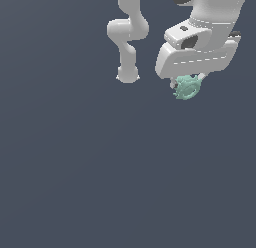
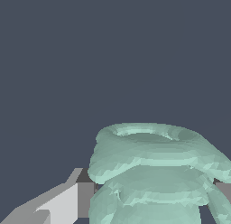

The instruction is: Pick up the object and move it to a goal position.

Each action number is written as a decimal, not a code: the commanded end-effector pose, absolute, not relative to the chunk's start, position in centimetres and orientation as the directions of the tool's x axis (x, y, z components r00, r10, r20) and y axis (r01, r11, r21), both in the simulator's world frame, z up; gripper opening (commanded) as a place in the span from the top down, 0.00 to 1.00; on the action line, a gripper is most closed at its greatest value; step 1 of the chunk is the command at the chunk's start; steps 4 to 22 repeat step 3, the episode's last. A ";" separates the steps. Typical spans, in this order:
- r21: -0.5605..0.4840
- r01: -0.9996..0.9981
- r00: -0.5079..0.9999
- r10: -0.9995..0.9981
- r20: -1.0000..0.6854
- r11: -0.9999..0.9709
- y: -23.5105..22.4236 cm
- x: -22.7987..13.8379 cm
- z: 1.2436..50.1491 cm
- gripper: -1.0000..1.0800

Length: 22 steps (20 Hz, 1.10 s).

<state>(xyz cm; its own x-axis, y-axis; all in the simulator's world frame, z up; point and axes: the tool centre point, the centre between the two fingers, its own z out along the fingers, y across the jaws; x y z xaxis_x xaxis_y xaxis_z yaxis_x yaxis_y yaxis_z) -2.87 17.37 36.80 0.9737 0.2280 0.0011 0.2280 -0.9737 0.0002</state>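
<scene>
**Op:** Mint-green lumpy figurine (image 1: 187,87) is sitting between my fingers, tucked right under the white gripper (image 1: 188,83), and it looks clear of the dark ground (image 1: 100,182). I'm reading the pincer as closed on it.

**Second:** How sure are you of the hold?

**Op:** Moderately. In the wrist view the figurine (image 2: 153,173) fills the space between the pads, with one grey finger (image 2: 67,200) pressed beside its flank and a sliver of the other at its far side. The surface is all ridges and bumps, though, so I judge the pads are biting on high spots rather than flat faces.

**Second:** So, slip?

**Op:** That's my worry. A quick swing could let it rotate or squirm out of the pinch, since most of its bulk hangs below the fingertips. It's much narrower than the hand, so there's little margin.

**Second:** And the goal?

**Op:** I can't see any marker in either view, so I can't tell how far it must travel.
</scene>
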 end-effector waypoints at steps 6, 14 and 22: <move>0.000 0.227 0.974 0.227 0.000 -0.974 17.5 -2.8 37.3 1.00; 0.000 0.227 0.974 0.227 0.000 -0.974 17.5 -2.8 37.3 1.00; 0.000 0.227 0.974 0.227 0.000 -0.974 17.5 -2.8 37.3 1.00</move>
